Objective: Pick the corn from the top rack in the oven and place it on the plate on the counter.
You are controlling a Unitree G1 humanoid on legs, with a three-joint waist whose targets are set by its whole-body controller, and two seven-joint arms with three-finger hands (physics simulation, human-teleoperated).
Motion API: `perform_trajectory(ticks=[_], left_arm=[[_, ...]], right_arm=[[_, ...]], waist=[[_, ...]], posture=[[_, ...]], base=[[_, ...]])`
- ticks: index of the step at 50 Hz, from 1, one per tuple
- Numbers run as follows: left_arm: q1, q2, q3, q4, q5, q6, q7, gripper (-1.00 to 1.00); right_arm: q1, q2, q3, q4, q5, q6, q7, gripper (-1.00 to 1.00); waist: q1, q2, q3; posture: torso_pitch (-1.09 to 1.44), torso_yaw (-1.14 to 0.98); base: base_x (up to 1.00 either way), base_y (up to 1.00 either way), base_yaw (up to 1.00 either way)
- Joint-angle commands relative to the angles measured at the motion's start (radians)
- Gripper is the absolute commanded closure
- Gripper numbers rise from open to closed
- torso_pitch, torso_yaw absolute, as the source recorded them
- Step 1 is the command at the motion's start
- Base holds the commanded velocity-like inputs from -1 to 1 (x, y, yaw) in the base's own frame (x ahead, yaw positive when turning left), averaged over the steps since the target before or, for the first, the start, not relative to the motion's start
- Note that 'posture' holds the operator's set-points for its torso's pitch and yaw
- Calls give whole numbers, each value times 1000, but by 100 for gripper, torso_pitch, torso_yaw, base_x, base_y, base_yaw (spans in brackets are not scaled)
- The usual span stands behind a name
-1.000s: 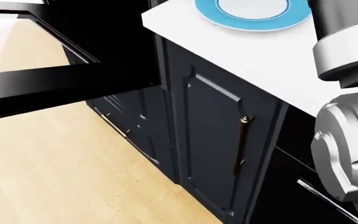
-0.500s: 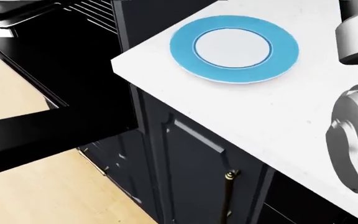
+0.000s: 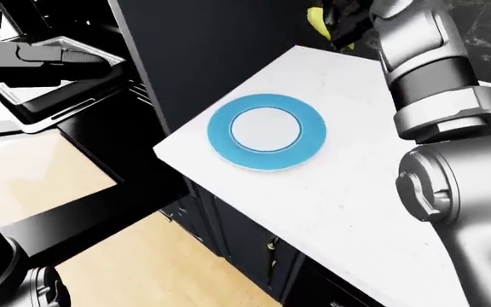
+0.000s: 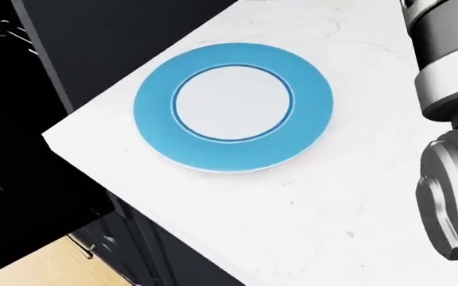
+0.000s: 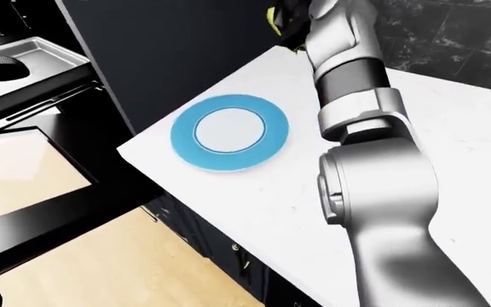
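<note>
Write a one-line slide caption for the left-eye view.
Right hand holds the yellow corn above the counter, beyond the empty blue plate.

Kitchen: white counter (image 4: 308, 226), open oven door (image 3: 92, 198), dark cabinets (image 3: 246, 243).

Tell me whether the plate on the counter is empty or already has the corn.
Empty: the plate shows a bare white centre and blue rim, nothing on it.
</note>
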Motion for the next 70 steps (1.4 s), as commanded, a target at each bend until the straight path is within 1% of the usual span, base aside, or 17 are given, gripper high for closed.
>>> perform_trajectory(ticks=[1,3,5,11,12,18,21,24,26,32,36,40,46,50,52,57,70], left_arm=[[-28,21,15,-4,10,-32,1,-100],[-27,21,17,-4,12,-31,-1,-100],[-27,21,18,-8,11,-26,-1,-100],[-30,24,20,-8,11,-25,-2,-100],[-31,24,19,-6,12,-25,-2,-100],[-30,21,17,-5,15,-26,-4,-100],[-38,24,15,-3,15,-24,-2,-100],[-40,21,12,-3,17,-24,-2,-100],[-52,24,10,-1,15,-16,-1,-100],[-51,22,10,-4,18,-16,-2,-100],[-46,17,10,4,24,-27,-6,-100],[-33,17,18,1,24,-34,-13,-100],[-17,20,25,-3,23,-41,-16,-100],[-14,20,27,-2,23,-45,-15,-100],[-9,19,27,-6,22,-45,-16,-100],[-10,22,29,-9,18,-40,-13,-100],[-12,28,28,-3,17,-44,-11,-100]], right_arm=[[-34,7,-3,-33,-27,-11,34,100],[-24,13,5,-40,-49,-26,77,100],[-15,19,17,-55,-77,-37,133,100],[-14,28,33,-86,-161,-103,260,100],[-11,23,49,-93,-184,-149,296,100],[4,30,42,-122,-265,-209,404,100],[4,27,46,-135,-301,-294,460,100],[4,37,34,-146,-324,-301,496,100],[9,31,41,-151,-339,-358,535,100],[14,36,15,-168,-332,-465,632,100],[15,40,6,-178,-323,-512,642,100],[26,39,1,-160,-287,-606,663,100],[70,72,-2,-195,-259,-585,692,100],[132,99,0,-295,-212,-580,797,100],[160,111,7,-327,-221,-538,804,100],[197,130,11,-339,-209,-540,793,100],[181,152,14,-237,-205,-534,655,100]], waist=[[3,0,-35],[-4,17,-48],[-13,44,-53],[-27,46,-52],[-27,46,-51],[-33,42,-46],[-37,40,-44],[-39,41,-42],[-40,42,-39],[-45,43,-33],[-48,45,-31],[-51,47,-31],[-52,47,-32],[-50,48,-33],[-48,49,-34],[-45,50,-39],[-37,52,-49]], posture=[[0,0],[0,0],[0,0],[0,0],[0,0],[0,0],[0,0],[0,0],[0,0],[0,0],[0,0],[0,0],[0,0],[0,0],[0,0],[0,0],[0,0]], base=[[0,0,0],[0,0,0],[0,0,0],[0,0,0],[0,0,0],[0,0,0],[0,0,0],[0,0,0],[0,0,0],[0,0,0],[0,0,0],[0,0,0],[0,0,0],[0,0,0],[0,0,0],[0,0,0],[0,0,0]])
